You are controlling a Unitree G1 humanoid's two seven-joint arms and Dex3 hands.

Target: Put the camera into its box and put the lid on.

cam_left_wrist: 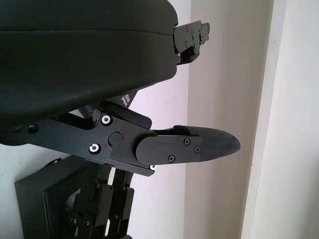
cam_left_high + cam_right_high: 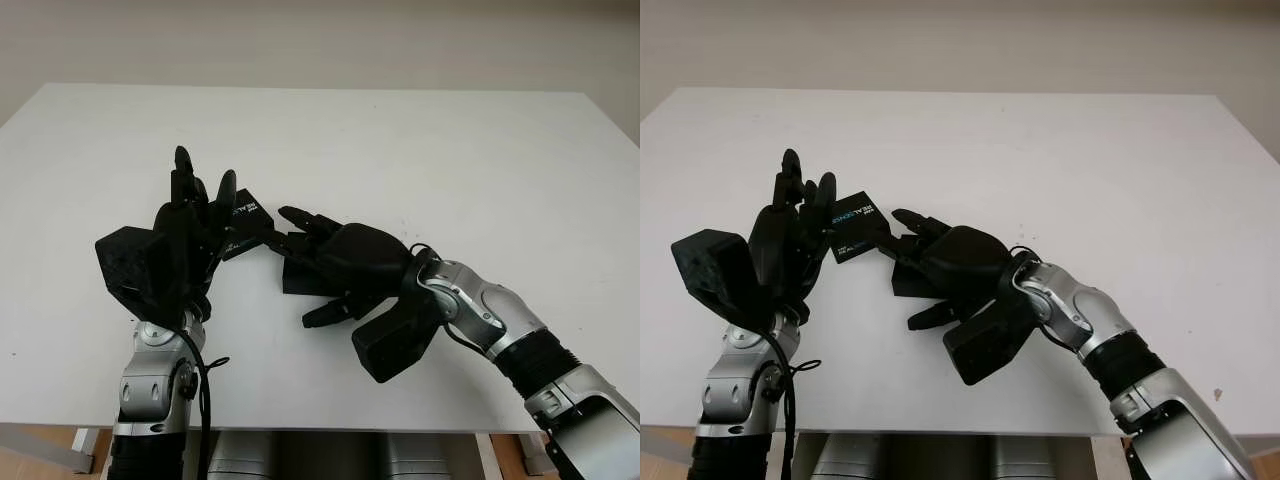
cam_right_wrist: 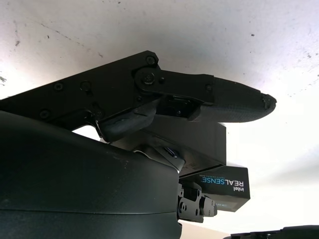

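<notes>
The box (image 2: pixel 305 275) sat mid-desk (image 2: pixel 480 150), my right hand (image 2: pixel 345 265) open around it; my left hand (image 2: pixel 190 230) was open and empty, the lid (image 2: pixel 855 225) just beside. Both looked light, stiff cardboard, best gripped by edges.

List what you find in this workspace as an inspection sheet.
Surface: white table, bare apart from the job's things.
Job's things: black box on the table; printed lid lying beside it, not yet on; cannot tell whether the camera is inside.
Clutter: nothing seen.
Hands: left hand raised, open and empty; right hand open around the box.
Cables: black cable looping at the left wrist.
Surroundings: plain wall behind the table.
</notes>
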